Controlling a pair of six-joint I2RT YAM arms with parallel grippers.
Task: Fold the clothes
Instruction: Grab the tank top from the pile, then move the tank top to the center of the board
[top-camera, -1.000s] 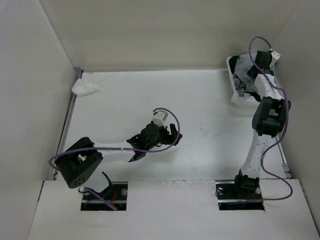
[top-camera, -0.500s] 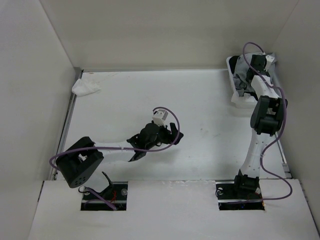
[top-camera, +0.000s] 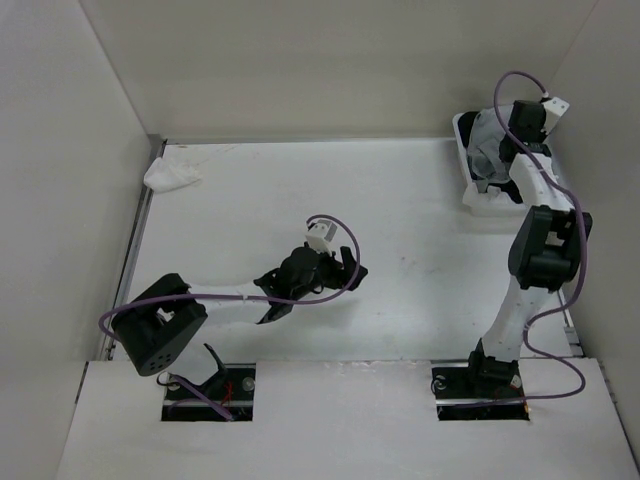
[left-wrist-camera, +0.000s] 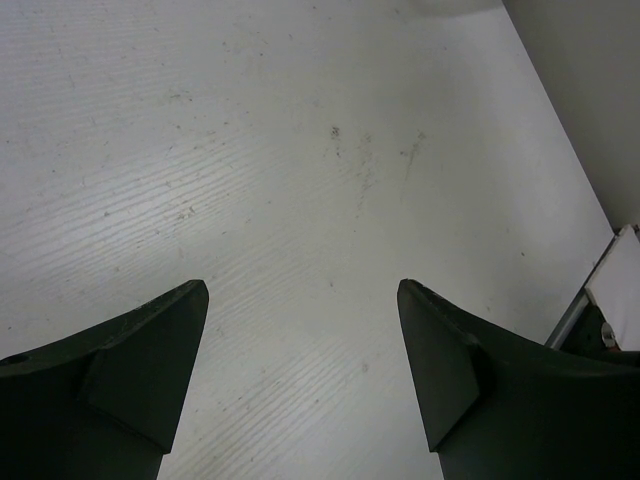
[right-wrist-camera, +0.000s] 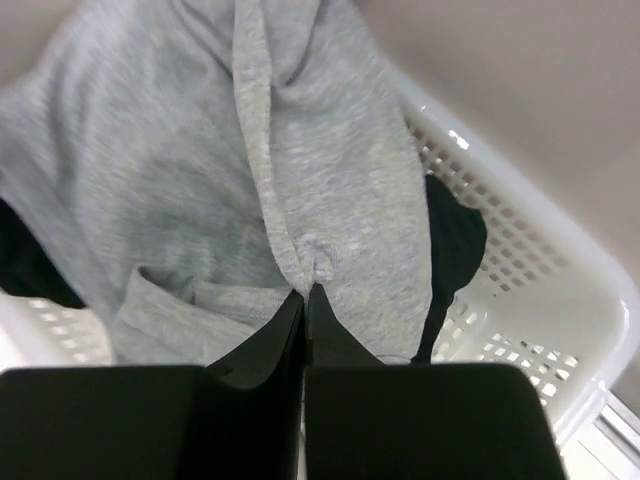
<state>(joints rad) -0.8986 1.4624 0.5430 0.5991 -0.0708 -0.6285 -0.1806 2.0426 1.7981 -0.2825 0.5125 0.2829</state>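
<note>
The step in hand is fetching the garment: the grey top (right-wrist-camera: 200, 180) lies heaped in the basket (right-wrist-camera: 520, 290) at the table's far right corner, and the right gripper (right-wrist-camera: 305, 292) is clenched on a raised fold of it near the hem; the left gripper (left-wrist-camera: 300, 330) hangs released over bare table (left-wrist-camera: 300, 130) near the middle, holding nothing; next, I judge, the right arm must lift the top free of the basket rim and carry it to the table's middle, without dragging out the black garment (right-wrist-camera: 455, 240) beneath; how much fabric the tips have caught is hard to tell; the top's full outline is cut off, and the basket floor is hidden.
</note>
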